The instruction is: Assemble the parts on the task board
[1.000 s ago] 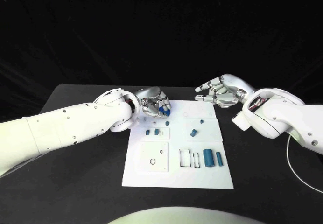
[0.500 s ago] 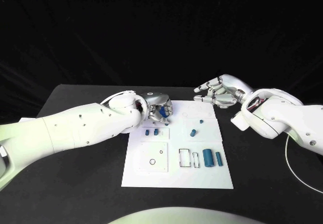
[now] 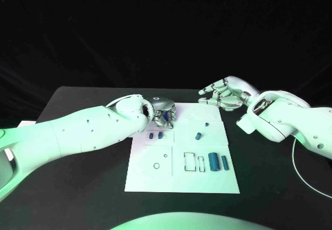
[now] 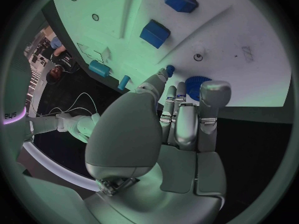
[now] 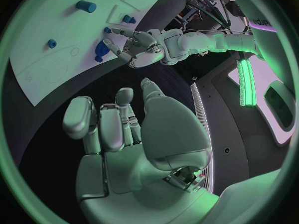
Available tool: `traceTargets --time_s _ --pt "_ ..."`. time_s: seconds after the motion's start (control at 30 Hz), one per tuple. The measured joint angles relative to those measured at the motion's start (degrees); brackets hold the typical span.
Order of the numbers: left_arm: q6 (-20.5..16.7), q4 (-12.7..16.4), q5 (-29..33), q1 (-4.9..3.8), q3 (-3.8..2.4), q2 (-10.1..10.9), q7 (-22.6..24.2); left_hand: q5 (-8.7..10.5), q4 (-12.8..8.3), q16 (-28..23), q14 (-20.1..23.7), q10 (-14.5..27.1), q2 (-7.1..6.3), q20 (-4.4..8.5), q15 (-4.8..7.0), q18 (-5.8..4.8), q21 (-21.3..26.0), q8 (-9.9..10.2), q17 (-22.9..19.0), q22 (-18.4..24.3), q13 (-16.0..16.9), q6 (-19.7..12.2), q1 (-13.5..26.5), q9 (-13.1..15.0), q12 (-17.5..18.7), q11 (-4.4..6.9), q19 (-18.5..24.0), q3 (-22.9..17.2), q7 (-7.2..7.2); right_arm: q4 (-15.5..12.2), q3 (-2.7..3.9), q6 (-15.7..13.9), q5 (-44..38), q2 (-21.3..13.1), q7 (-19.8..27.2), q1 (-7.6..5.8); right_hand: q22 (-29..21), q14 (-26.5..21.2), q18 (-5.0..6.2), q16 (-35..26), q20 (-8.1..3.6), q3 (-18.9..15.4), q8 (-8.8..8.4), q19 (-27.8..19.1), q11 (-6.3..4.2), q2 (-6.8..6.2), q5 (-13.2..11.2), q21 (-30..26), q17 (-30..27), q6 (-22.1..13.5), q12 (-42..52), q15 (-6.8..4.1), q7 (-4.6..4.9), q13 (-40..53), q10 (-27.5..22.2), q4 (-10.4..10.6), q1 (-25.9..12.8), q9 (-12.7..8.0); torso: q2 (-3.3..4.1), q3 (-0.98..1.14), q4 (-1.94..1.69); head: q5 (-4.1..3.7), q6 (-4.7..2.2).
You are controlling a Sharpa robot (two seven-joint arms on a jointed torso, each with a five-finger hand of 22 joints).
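Note:
The white task board (image 3: 183,179) lies in the middle of the black table. My left hand (image 3: 164,114) is at the board's far left corner and holds a round blue toothed part (image 4: 198,87) in its fingertips, low over the board. A small blue peg (image 4: 170,69) stands just by those fingertips. The right wrist view shows the same left hand (image 5: 140,47) with the blue part (image 5: 101,50) under it. My right hand (image 3: 222,96) hovers above the board's far right corner, fingers spread and holding nothing.
On the board lie two small blue blocks (image 3: 156,136), a short blue piece (image 3: 198,136), a small peg (image 3: 206,125) and two blue cylinders (image 3: 219,162) beside outlined slots. A white cable (image 3: 297,158) runs along the table's right side.
My left arm has rolled and its hand has dipped a little lower over the board's far left corner, still holding the blue part. The right hand has barely moved.

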State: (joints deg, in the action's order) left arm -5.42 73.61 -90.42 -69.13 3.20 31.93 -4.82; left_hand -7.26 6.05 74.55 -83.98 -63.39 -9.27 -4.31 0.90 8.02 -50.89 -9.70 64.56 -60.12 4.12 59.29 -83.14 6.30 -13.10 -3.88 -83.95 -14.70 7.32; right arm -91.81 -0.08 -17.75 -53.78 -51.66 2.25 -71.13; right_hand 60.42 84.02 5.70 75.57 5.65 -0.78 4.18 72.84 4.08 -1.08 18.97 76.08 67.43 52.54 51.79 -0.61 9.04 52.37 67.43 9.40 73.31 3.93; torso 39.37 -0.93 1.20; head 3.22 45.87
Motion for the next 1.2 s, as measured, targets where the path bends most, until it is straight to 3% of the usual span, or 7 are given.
traceTargets --time_s 0.1,0.17,1.2 --pt "0.2 0.0 -0.3 0.01 0.00 -0.1 -0.1 0.00 0.0 0.0 0.0 -0.7 0.00 0.00 0.00 0.00 -0.4 0.2 -0.2 -0.5 -0.1 0.4 0.0 -0.1 0.4 0.17 0.0 -0.4 -0.15 0.0 0.00 0.0 0.0 0.0 0.0 0.00 0.0 0.0 0.00 0.0 0.00 0.0 0.00 0.0 0.00 0.00 0.0 0.0 0.0 0.0 0.0 0.00 0.00 0.0 0.0 0.0 0.0 0.0 -0.01 0.01 -0.02 -0.05 0.06" --pt "0.3 0.0 -0.6 0.02 -0.01 -0.2 -0.1 0.00 -0.1 0.0 0.0 -1.3 0.22 0.00 0.00 -0.87 -1.2 0.2 -0.4 -1.0 -0.1 0.7 -0.2 -0.1 0.6 0.05 0.0 -0.7 -0.10 0.0 0.00 0.0 0.0 0.0 0.0 0.00 0.0 0.0 0.00 0.0 0.00 0.0 0.00 0.0 0.00 0.01 0.0 0.0 0.0 0.0 0.0 0.00 0.00 0.0 0.0 0.0 0.0 0.0 -0.01 0.01 -0.04 -0.09 0.12" --pt "3.6 -0.9 -2.3 0.39 -0.15 -1.4 -1.4 0.00 -0.5 0.0 0.0 -4.1 -0.01 0.42 0.84 -0.87 -3.7 1.9 -2.0 -3.5 -0.3 2.2 -0.5 -0.8 4.1 0.64 0.0 -4.8 -0.59 0.0 0.00 0.3 0.0 0.2 0.1 0.01 0.0 0.0 0.00 0.0 0.00 0.0 0.00 0.0 0.00 0.23 0.0 0.0 0.0 0.0 0.0 0.00 0.00 0.0 0.0 0.0 0.2 0.0 -0.02 0.01 -0.07 -0.37 0.91"
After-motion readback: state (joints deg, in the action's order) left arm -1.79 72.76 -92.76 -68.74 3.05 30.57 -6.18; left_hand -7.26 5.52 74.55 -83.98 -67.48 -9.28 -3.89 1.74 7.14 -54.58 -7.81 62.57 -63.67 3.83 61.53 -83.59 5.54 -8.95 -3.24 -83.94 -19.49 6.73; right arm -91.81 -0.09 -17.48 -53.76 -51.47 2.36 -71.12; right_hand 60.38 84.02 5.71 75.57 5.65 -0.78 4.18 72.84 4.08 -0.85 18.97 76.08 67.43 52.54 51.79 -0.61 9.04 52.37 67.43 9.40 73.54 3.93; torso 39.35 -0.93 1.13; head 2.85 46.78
